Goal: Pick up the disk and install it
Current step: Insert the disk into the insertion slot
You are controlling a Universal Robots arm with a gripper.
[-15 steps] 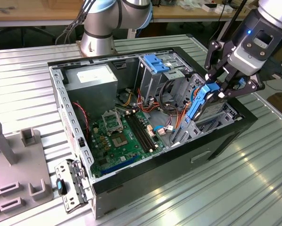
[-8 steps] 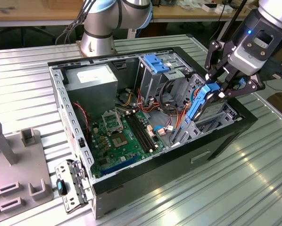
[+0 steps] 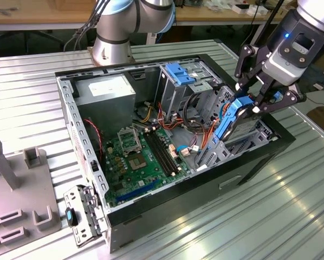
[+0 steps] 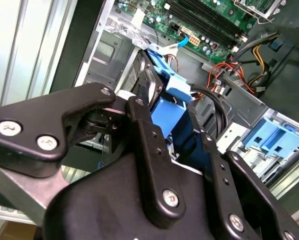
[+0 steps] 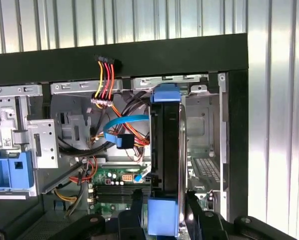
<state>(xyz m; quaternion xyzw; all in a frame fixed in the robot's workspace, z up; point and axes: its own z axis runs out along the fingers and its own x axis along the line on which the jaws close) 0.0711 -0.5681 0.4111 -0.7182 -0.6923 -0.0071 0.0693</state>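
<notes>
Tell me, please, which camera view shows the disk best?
The exterior view: the disk shows blue frame and grey body, in the gripper over the computer case. The first wrist view shows it edge-on; in the second wrist view the fingers cover most of it.

- Looks like a robotics lab or test workshop.
- Shows a ribbed metal bench (image 3: 292,216) carrying an opened computer case (image 3: 248,162) with its motherboard (image 3: 137,160) bare.
- Has a robot arm base (image 3: 112,49) mounted on that bench.
- Backs onto wooden desks (image 3: 37,19).
- Holds a grey moulded fixture (image 3: 15,200) at the exterior view's left.
</notes>
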